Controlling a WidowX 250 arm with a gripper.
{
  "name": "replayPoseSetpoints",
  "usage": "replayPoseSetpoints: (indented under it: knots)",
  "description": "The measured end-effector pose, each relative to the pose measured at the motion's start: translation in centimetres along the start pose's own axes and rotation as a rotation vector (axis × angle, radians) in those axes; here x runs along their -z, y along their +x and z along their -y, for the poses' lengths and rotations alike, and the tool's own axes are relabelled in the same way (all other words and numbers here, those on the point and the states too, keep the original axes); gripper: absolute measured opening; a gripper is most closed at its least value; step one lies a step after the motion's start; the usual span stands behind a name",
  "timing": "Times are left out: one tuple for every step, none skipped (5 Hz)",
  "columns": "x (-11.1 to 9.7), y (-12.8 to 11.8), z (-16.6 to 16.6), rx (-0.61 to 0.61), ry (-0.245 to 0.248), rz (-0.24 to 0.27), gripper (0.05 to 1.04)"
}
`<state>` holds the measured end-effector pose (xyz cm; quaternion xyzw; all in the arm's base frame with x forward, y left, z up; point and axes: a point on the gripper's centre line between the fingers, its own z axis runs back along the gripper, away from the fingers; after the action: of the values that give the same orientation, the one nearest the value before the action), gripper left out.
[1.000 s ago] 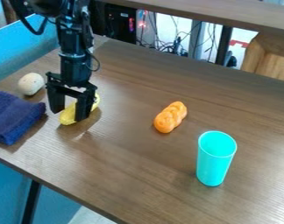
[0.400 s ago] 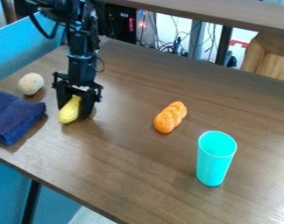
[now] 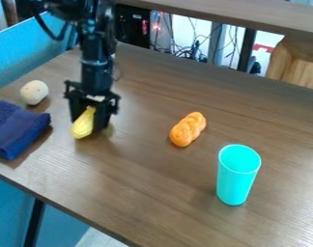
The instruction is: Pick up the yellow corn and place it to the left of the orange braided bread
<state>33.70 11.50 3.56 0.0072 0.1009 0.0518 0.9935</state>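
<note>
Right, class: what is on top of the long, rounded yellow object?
A black two-finger claw is over the far part of the yellow object, one finger on each side. The covered part cannot be seen.

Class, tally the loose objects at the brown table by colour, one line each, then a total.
Off-white: 1, rounded object
Dark blue: 1, cloth
Yellow: 1, long object between the gripper's jaws
Orange: 1, lumpy object
Turquoise: 1, cup
Total: 5
</note>
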Motion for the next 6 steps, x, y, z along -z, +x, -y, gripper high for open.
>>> replayPoseSetpoints:
  knots:
    - [-3.2,0.1,2.1,0.043,-0.001,0.077,0.696]
    - [-4.1,0.5,3.9,0.078,0.007,0.085,0.696]
    - [-3.4,1.6,5.6,0.106,0.000,0.062,0.695]
    - [-1.8,2.9,6.9,0.133,-0.050,0.020,0.695]
    - [-0.2,3.8,7.5,0.131,-0.037,-0.026,0.695]
    - [-0.2,4.5,8.1,0.118,-0.023,-0.034,0.695]
